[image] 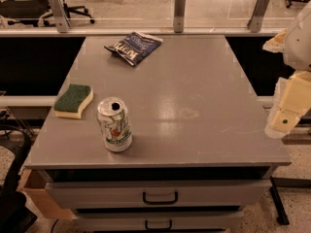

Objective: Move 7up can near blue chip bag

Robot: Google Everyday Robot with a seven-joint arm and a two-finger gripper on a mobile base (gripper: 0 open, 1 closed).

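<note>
The 7up can [114,124] stands upright near the front left of the grey table top [194,96]; it is silver-white with green and red markings and an open top. The blue chip bag [133,46] lies flat at the far edge, left of centre, well apart from the can. My gripper [286,111] hangs at the right edge of the view, beside the table's right side and far from the can. It holds nothing that I can see.
A green-topped yellow sponge [73,100] lies at the table's left edge, just behind and left of the can. Drawers with black handles [160,197] sit under the table top. A glass railing with metal posts [179,9] runs behind the table.
</note>
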